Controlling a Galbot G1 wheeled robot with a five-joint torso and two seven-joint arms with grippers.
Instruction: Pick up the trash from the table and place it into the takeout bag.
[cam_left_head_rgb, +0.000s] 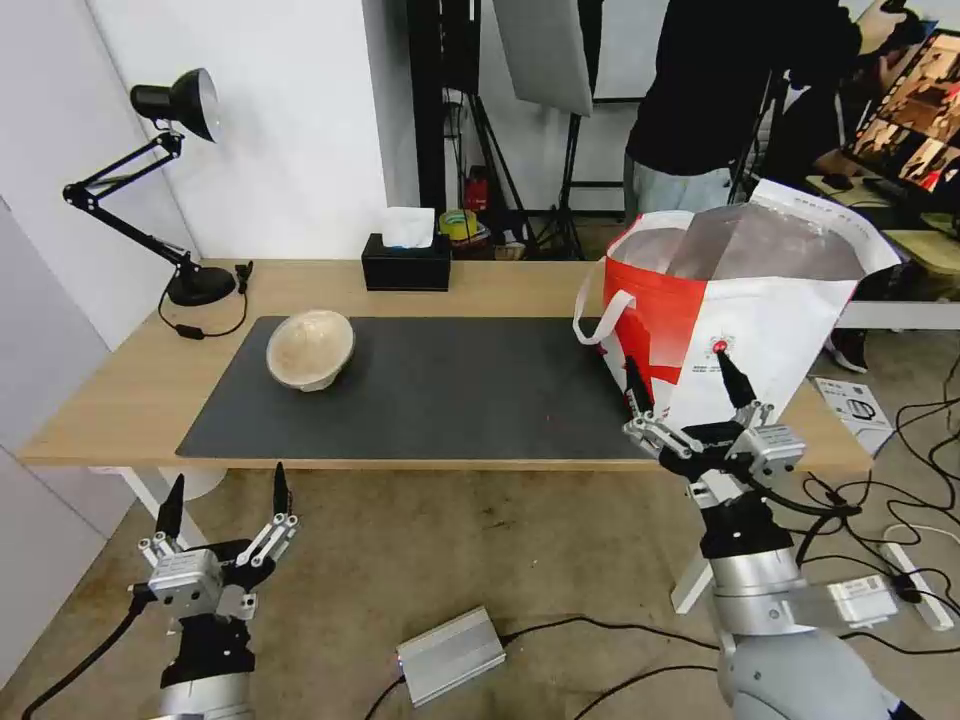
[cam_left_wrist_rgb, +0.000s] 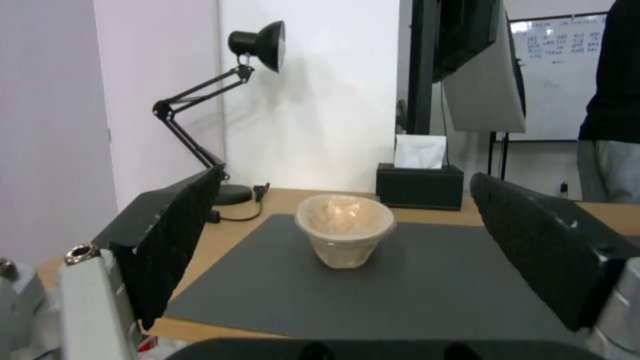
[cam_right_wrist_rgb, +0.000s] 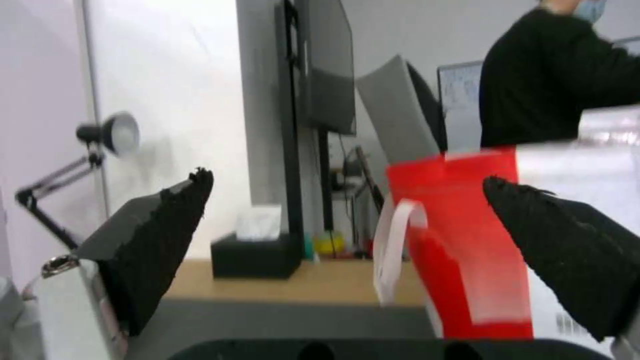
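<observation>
Left tool (cam_left_head_rgb: 225, 503) (fingers apart) below table edge, beige bowl (cam_left_head_rgb: 310, 348) beyond

No writing can be read anywhere. The takeout bag (cam_left_head_rgb: 740, 310) carries a small round red logo with lines of print under it on its white front, and printed rows along its folded-back top edge, all too small to make out. The whiteboard (cam_left_wrist_rgb: 557, 75) behind the tabletop bears rows of handwriting, and a leaflet (cam_left_head_rgb: 850, 400) on the floor shows print, equally illegible.
</observation>
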